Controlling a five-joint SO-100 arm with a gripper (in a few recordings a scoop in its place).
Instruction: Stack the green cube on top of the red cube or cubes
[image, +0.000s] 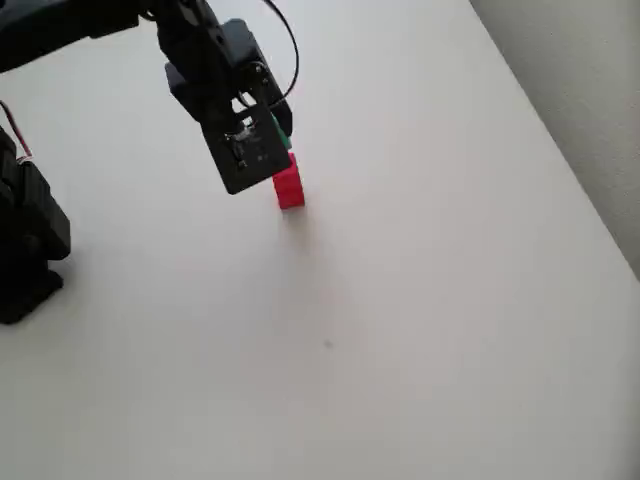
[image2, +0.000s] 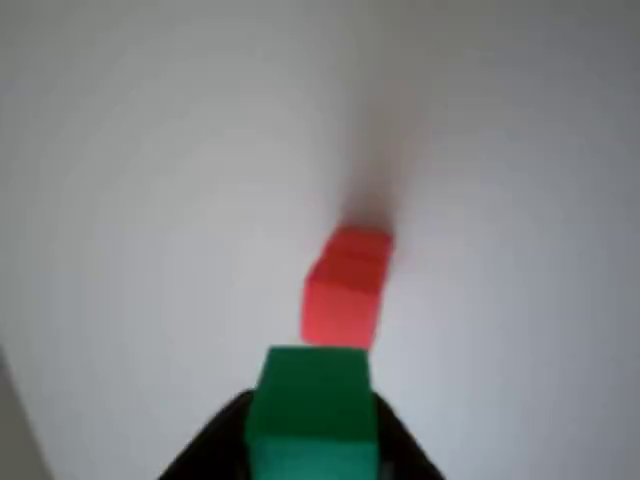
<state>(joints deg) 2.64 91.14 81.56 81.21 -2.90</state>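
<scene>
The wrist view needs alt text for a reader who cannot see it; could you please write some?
A green cube sits clamped between the black fingers of the gripper at the bottom of the picture, raised above a white table. Just beyond it stands a taller red block, slightly blurred, throwing a soft shadow away from the camera.

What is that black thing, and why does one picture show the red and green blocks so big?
The black thing is a robot arm sitting on a white table. At its end is a gripper with two fingers, like a small pincer. One picture comes from a camera looking down from above. The other comes from a little camera riding on the arm itself, so the blocks look big there. The fingers are holding a green cube. A taller red block stands on the table just ahead of it. The green cube is not on the red block yet.
</scene>
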